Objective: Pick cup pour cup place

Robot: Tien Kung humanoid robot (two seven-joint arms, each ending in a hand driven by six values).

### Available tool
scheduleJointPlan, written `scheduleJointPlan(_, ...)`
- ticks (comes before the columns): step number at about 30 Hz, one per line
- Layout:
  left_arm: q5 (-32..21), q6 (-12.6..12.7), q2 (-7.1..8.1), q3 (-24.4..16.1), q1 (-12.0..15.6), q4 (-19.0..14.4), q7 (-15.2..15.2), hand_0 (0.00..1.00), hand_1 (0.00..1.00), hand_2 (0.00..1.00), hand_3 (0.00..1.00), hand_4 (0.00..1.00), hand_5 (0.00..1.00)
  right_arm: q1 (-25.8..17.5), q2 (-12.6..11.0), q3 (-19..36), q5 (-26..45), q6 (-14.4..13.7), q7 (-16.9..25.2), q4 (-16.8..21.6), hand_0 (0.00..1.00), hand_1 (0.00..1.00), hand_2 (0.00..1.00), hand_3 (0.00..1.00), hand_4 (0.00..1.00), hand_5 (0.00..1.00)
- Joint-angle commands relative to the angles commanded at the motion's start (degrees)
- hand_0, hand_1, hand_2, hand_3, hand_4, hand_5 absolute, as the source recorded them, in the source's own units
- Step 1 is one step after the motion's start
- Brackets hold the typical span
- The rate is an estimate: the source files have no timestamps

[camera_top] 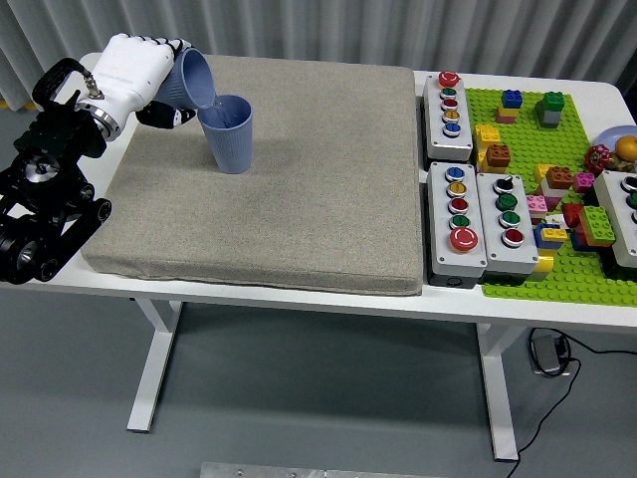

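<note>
Lower and centre frame: we see the grey mat (299,199) lying bare up to its front edge. Right: button boxes (468,159) and a green brick plate (557,269). Upper left: a blue cup (231,134) stands upright on the mat. Behind it, the left hand (129,80) grips a second cup (191,82), tilted, mouth over the standing cup's rim.
</note>
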Motion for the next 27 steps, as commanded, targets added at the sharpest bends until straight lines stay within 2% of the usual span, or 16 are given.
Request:
scheduleJointPlan(16, 0.0, 0.5, 0.45, 2.8, -1.1, -0.2, 0.0, 0.468, 0.514, 0.537, 0.548, 0.677, 0.094, -0.3, 0.0, -0.2, 0.0, 0.1, -0.1, 0.0, 0.689, 0.653, 0.584, 0.578, 0.002, 0.165)
scheduleJointPlan(27, 0.0, 0.6, 1.01, 7.4, -4.2, 0.7, 0.1, 0.462, 0.513, 0.536, 0.545, 0.678, 0.099, -0.2, 0.0, -0.5, 0.0, -0.1, -0.1, 0.0, 0.689, 0.653, 0.584, 0.578, 0.002, 0.165)
